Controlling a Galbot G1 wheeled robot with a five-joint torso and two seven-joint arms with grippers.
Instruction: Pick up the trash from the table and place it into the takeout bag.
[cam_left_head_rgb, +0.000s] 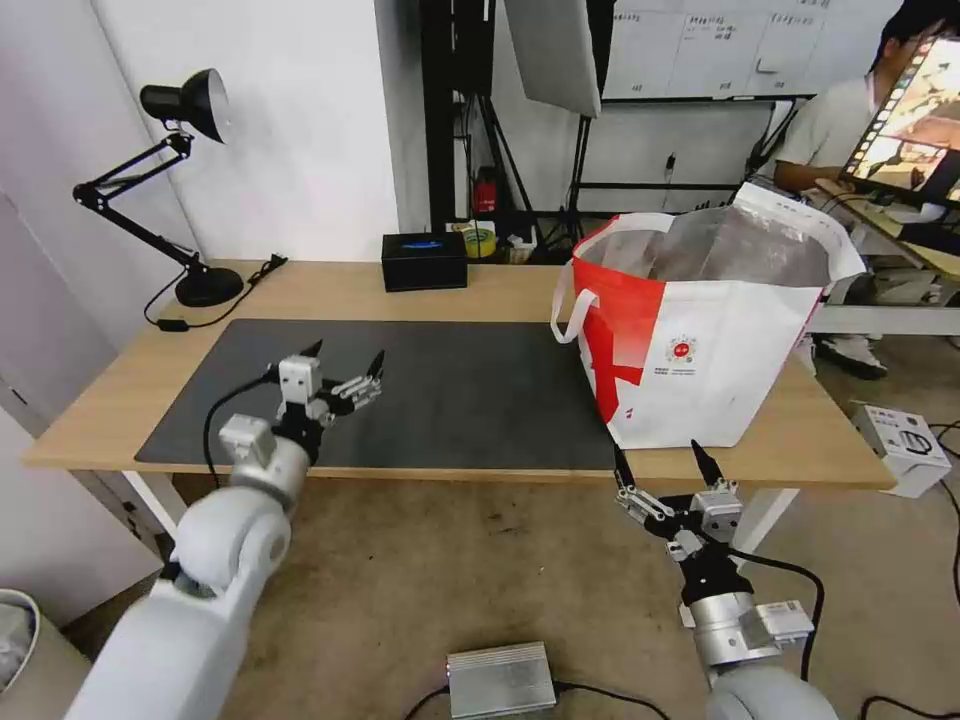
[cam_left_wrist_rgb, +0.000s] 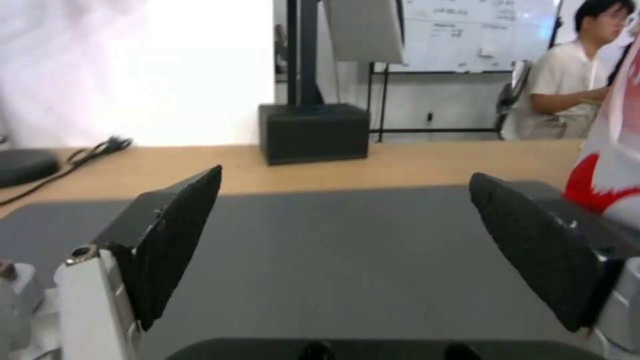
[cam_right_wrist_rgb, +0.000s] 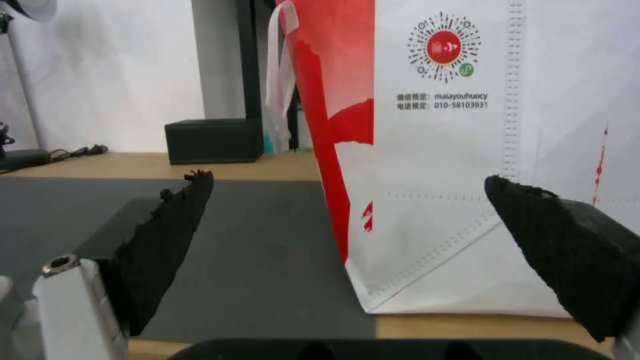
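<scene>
We are looking at a long table (cam_left_head_rgb: 330, 290) with a dark mat (cam_left_head_rgb: 450, 390) on it. Our left gripper (cam_left_head_rgb: 345, 362) is hovering low over the near left part of the mat, and its fingers (cam_left_wrist_rgb: 177, 235) are spread wide with nothing between them. Our right gripper (cam_left_head_rgb: 665, 462) is waiting just off the near edge of the table, right in front of the big white and red bag (cam_left_head_rgb: 700, 340). Its fingers (cam_right_wrist_rgb: 167, 240) are wide apart too, and holding nothing.

The bag is standing upright on the right end of the table, partly on the mat, with its top open and its shiny lining showing. We are not seeing any trash on the mat or the wood right now. It may be sitting inside the bag already, but we cannot see down into it.

We think the bag is light and floppy, so it could tip or slide if bumped. The soft loop handle (cam_left_head_rgb: 572, 310) on its left side looks like the best place to grab it.

A small black box (cam_left_head_rgb: 424, 260) and a black lamp (cam_left_head_rgb: 185, 170) are standing at the back.
</scene>
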